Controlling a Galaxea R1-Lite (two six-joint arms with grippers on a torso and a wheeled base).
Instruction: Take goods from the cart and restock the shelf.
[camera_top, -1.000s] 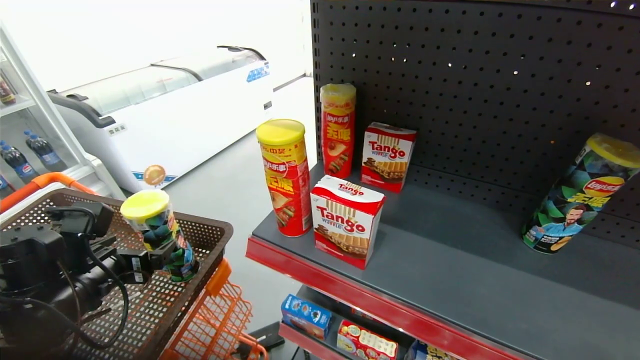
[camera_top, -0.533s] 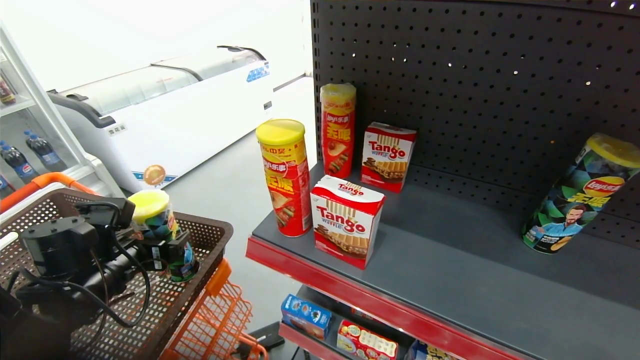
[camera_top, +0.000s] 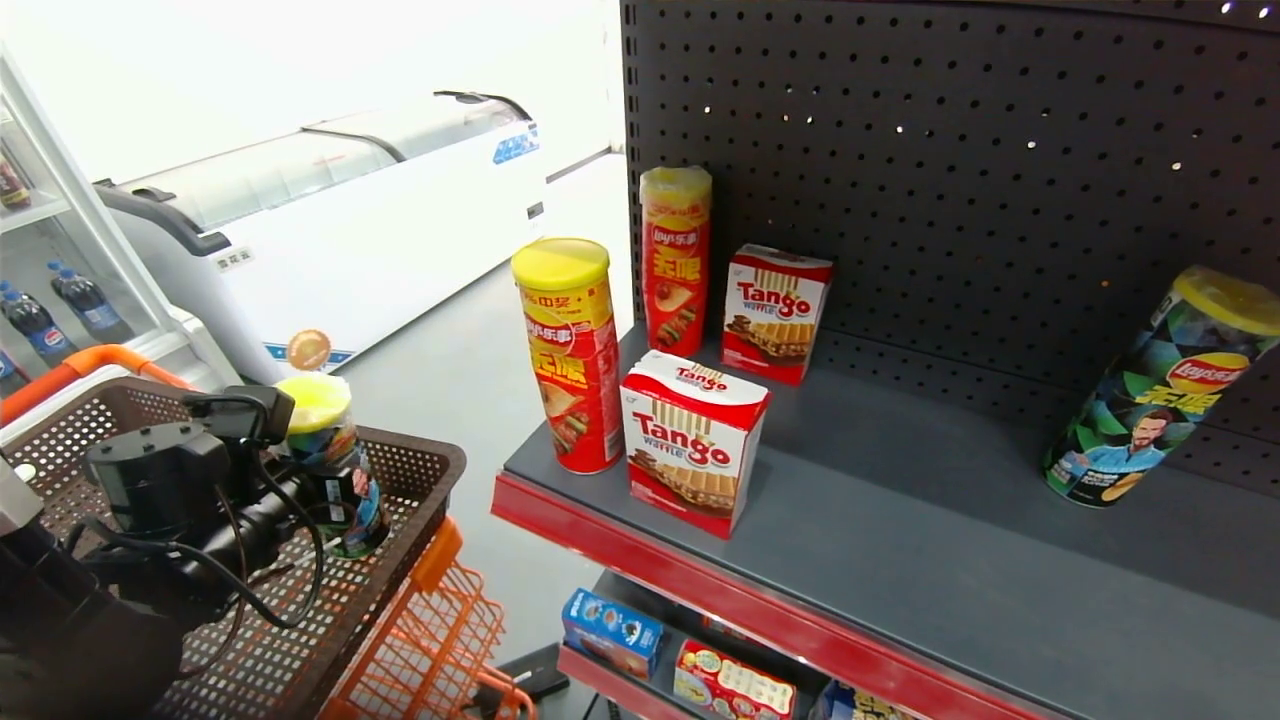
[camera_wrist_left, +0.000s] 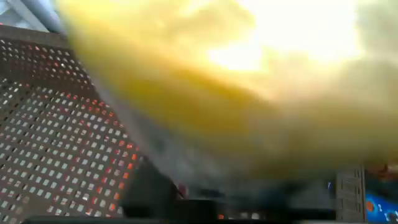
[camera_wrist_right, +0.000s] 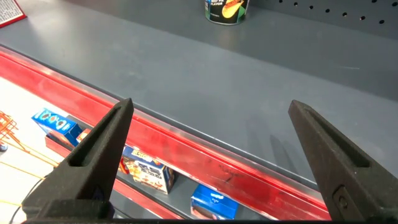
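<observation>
Now, the left tool (camera_top: 338, 492) is down inside the brown basket (camera_top: 425, 470) on the orange cart (camera_top: 440, 620). Its fingers are closing on the body of a green chip can (camera_top: 325, 440) with a yellow lid. The can is near the basket's far corner and tips a little. In the left wrist view a blurred yellow mass sits right at the lens, and the basket's mesh (camera_wrist_left: 56, 143) shows beside it.

The right tool (camera_wrist_right: 210, 106) is gaping wide with nothing between its fingers. It hangs over the red front edge of the grey shelf (camera_top: 900, 520).

On the shelf, left end:
- A red chip can (camera_top: 570, 350) stands upright near the front edge.
- A second red can (camera_top: 677, 260) stands behind it against the pegboard (camera_top: 950, 150).
- A wafer box (camera_top: 693, 440) stands just beside the front red can.
- Another wafer box (camera_top: 775, 312) stands behind it, near the back can.

On the shelf, right end: a green can (camera_top: 1160, 400) stands upright near the pegboard, well apart from the rest. A broad bare stretch of shelf lies between the two groups.

Small packets (camera_top: 612, 630) lie on the lower shelf. A white freezer chest (camera_top: 330, 230) stands beyond the cart.
</observation>
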